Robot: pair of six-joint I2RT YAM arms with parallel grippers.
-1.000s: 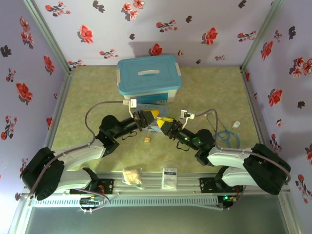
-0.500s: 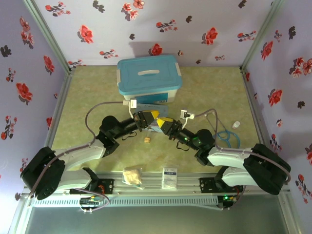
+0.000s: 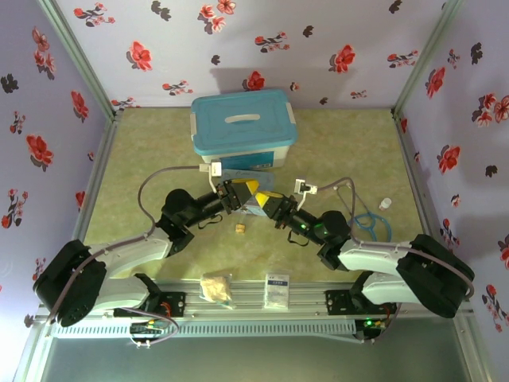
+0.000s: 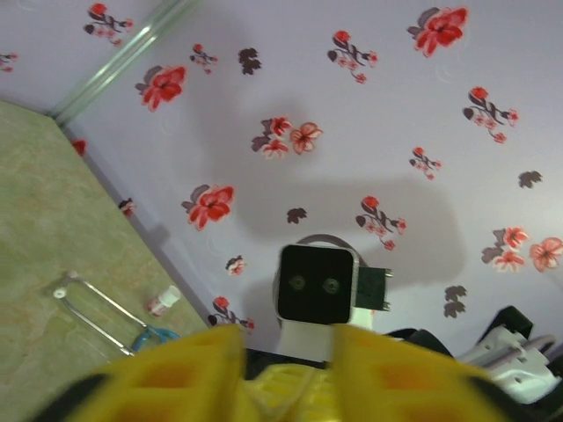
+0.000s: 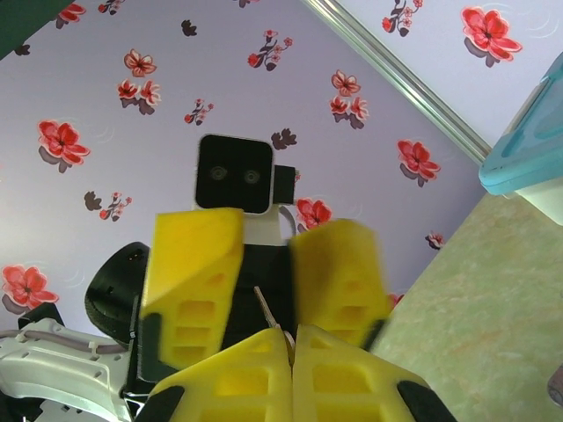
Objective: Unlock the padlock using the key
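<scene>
Within right tool (image 5: 290,341), key (image 5: 266,308) (thin)

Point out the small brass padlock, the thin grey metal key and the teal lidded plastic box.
small brass padlock (image 3: 239,228): top view, its gold body.
thin grey metal key (image 5: 266,308): right wrist view, its bare shaft.
teal lidded plastic box (image 3: 242,129): top view, its lid.

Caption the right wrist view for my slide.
Right pincer shut on the thin key, which sticks out toward the open left pincer facing it.
</scene>
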